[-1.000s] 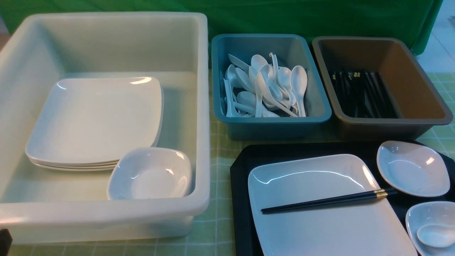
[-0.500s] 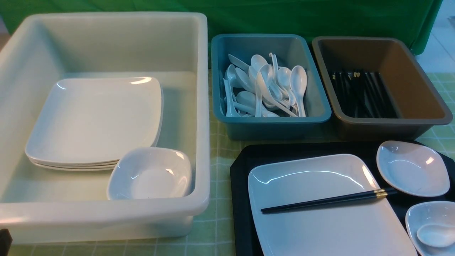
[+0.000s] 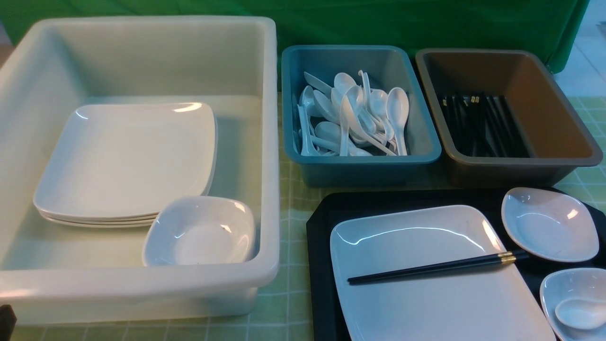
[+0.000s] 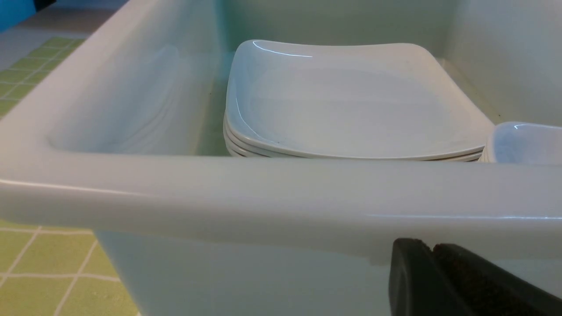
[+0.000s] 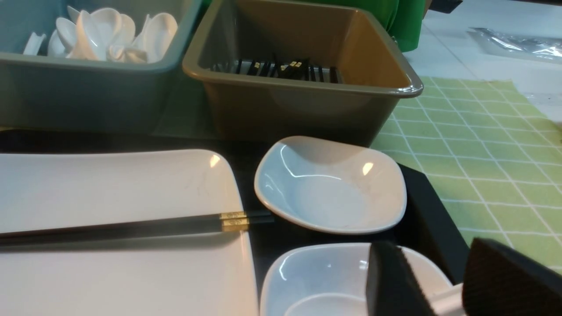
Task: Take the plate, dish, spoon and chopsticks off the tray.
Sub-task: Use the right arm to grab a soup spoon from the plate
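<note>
The right gripper [image 5: 432, 259] is part open, the handle of the spoon [image 3: 580, 313] between its fingers, contact unclear. The left gripper [image 4: 432, 249] looks closed, empty, beside the white tub [image 4: 263, 193] rim. Spoon lies lower right, in a dish [image 3: 550, 285] on the tray [image 3: 322, 222].

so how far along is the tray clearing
Nothing cleared yet: the plate, the chopsticks across it, the far dish, the near dish and the spoon in it all sit on the tray. In hand: the right end effector is open over the near dish; the left end effector holds nothing. Everything is left.
</note>
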`<state>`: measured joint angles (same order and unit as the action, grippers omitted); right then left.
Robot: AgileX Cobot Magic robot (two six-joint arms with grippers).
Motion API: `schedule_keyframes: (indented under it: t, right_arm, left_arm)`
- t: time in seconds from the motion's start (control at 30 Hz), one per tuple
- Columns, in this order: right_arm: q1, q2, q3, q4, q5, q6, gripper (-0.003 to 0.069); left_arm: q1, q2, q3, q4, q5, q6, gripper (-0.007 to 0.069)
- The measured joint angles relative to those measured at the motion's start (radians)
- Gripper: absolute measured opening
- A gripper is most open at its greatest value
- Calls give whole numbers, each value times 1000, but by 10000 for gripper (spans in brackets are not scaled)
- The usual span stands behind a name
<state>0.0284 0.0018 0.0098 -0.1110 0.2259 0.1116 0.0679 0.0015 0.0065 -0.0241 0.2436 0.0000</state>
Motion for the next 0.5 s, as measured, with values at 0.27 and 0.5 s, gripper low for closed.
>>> schedule_keyframes:
  t: [0.27,0.5]
  right_arm:
    - [0,0,0,0,0,0,243]
    - [0,0,0,167,-94,206,243]
  left_arm:
    - [0,0,0,0,0,0,40]
    - [0,0,0,0,0,0,40]
